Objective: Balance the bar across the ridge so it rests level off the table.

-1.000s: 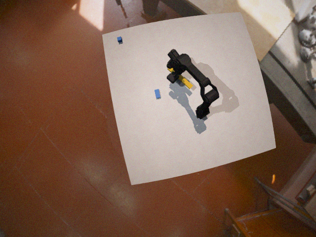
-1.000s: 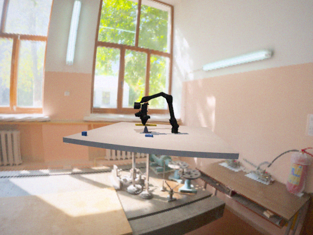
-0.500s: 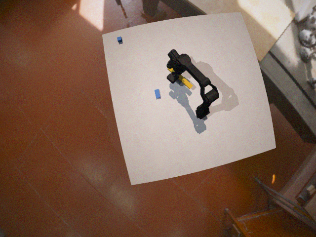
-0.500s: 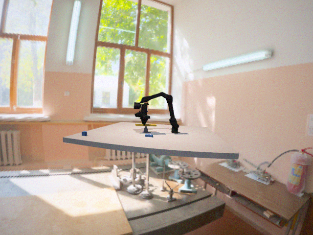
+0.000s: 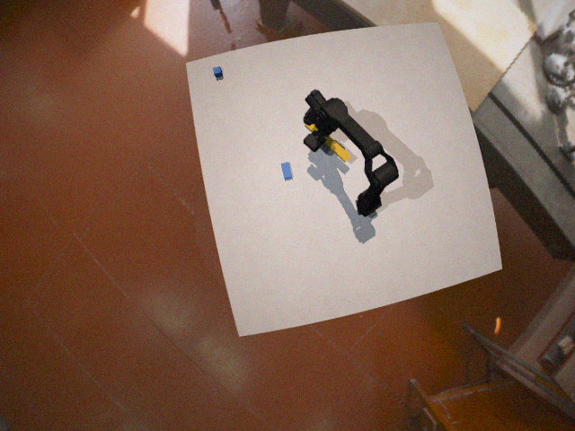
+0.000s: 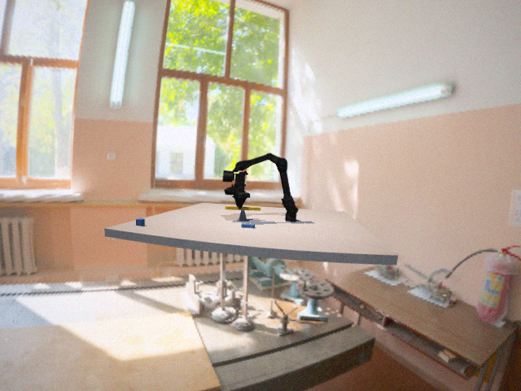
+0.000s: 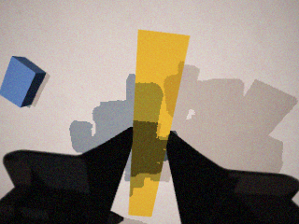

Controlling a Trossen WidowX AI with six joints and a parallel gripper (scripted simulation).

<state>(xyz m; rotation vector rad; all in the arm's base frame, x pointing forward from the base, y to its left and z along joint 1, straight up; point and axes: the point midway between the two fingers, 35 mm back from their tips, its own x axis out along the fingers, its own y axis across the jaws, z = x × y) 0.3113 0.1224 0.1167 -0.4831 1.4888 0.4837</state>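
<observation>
The yellow bar [image 5: 339, 150] [image 6: 254, 208] [image 7: 161, 56] looks level in the exterior view and stands clear of the table. My gripper [image 5: 319, 133] [image 6: 240, 207] [image 7: 150, 133] points down and is shut on the bar near its middle, with one finger on each long side. The dark grey ridge [image 6: 242, 216] stands on the table right under the bar and the fingertips. Its top is at or just below the bar's underside; whether they touch I cannot tell. The ridge is mostly hidden from above by the bar and the gripper.
A flat blue block [image 5: 286, 171] [image 6: 248, 226] [image 7: 17, 81] lies on the table [image 5: 278, 278] [image 6: 315, 240] to one side of the ridge. A small blue cube [image 5: 217, 72] [image 6: 140, 221] sits near a far corner. The arm's base stands beyond one end of the bar.
</observation>
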